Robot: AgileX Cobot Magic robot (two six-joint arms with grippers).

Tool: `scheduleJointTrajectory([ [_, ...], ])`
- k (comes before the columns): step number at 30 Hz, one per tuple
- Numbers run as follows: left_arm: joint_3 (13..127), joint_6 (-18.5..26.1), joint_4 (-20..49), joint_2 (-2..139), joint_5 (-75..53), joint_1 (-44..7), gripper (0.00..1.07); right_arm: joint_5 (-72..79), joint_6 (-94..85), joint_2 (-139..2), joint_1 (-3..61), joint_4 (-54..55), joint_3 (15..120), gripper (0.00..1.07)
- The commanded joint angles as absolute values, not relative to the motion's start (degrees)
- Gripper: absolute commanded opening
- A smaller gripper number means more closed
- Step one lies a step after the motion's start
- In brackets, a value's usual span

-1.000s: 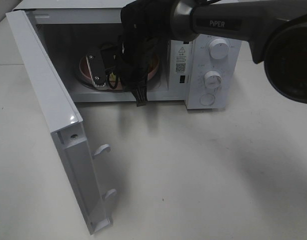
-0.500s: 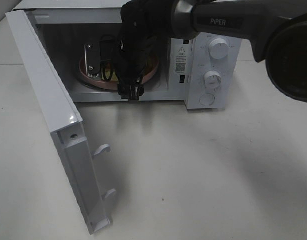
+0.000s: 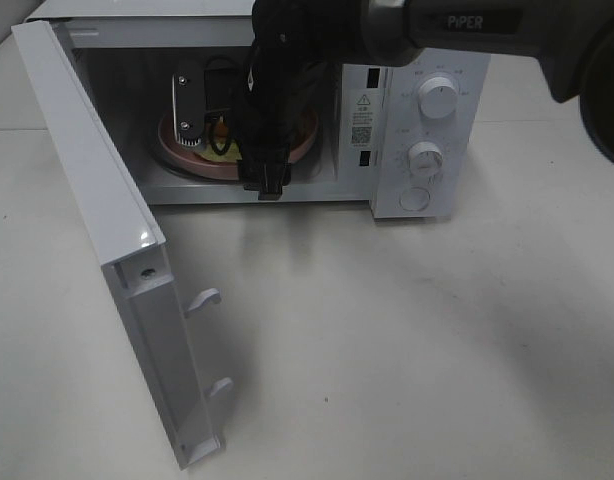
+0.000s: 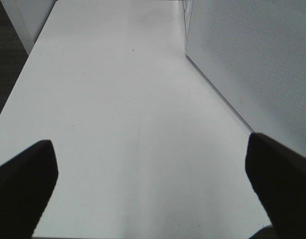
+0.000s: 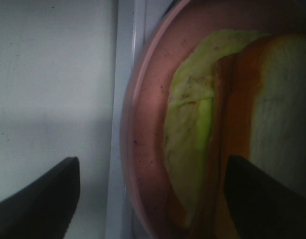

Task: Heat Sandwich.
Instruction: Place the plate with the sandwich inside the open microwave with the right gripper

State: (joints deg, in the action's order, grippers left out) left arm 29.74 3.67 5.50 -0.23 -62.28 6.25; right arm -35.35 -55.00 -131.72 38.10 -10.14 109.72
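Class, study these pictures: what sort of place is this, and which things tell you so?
Probably a robotics test bench staged as a kitchen: a white microwave stands open on a plain white table, a robot arm reaches inside, over a sandwich on a pink plate.

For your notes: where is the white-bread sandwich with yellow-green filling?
The sandwich lies on the round pink plate inside the open white microwave, upper left in the exterior high view.
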Motion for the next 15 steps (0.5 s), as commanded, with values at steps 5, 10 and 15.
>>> scheduleJointTrajectory([
  [5, 29.7, 3.7, 5.4, -1.2, -61.4, 6.4, 0.98, -31.4, -54.5, -127.0, 38.2, -10.3, 102.3, 0.76],
  [10, 29.7, 3.7, 5.4, -1.2, -61.4, 6.4, 0.98, -28.6, -54.5, -123.7, 38.8, -10.3, 96.7, 0.76],
  [15, 29.7, 3.7, 5.4, -1.2, -61.4, 6.4, 0.98, -25.7, -54.5, -120.3, 38.8, -10.3, 90.8, 0.76],
])
